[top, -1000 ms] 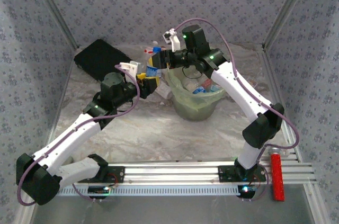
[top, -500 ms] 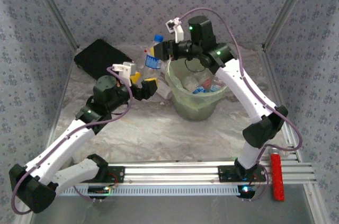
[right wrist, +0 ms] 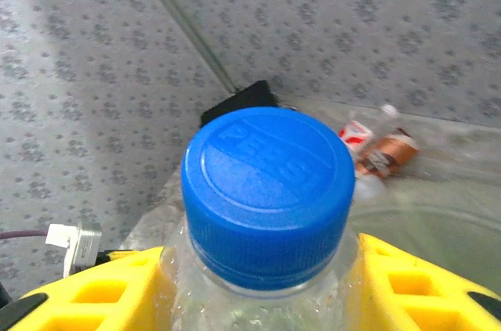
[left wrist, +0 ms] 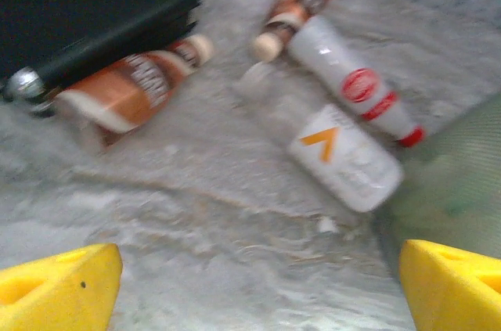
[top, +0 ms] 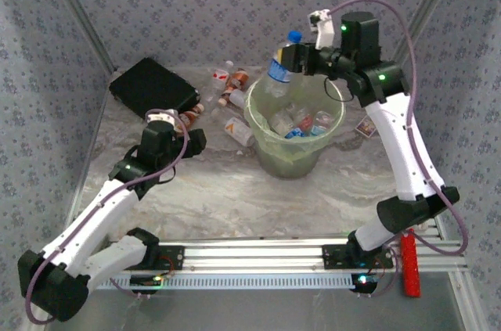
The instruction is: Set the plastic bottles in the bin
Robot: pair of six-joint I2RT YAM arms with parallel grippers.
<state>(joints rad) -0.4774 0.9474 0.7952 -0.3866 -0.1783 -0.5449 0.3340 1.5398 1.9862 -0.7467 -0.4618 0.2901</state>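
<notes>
A clear blue-capped bottle (right wrist: 266, 190) is clamped in the right gripper (top: 293, 59) and held above the far left rim of the bin (top: 291, 160), in which several bottles (top: 301, 124) are lying. The left gripper (left wrist: 258, 268) is held low over the table (top: 219, 190), jaws wide apart, nothing between them. Ahead of it, a white bottle with an orange mark (left wrist: 344, 157), a red-labelled bottle (left wrist: 356, 88) and a brown-labelled bottle (left wrist: 133, 92) are lying on their sides. In the blurred view the last seems to touch the black case (left wrist: 86, 10).

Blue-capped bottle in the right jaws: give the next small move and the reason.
Probably nudge the blue-capped bottle slightly toward the middle of the bin before releasing: the right jaws grip it, raised, and from above it seems to hang near the far-left rim.
</notes>
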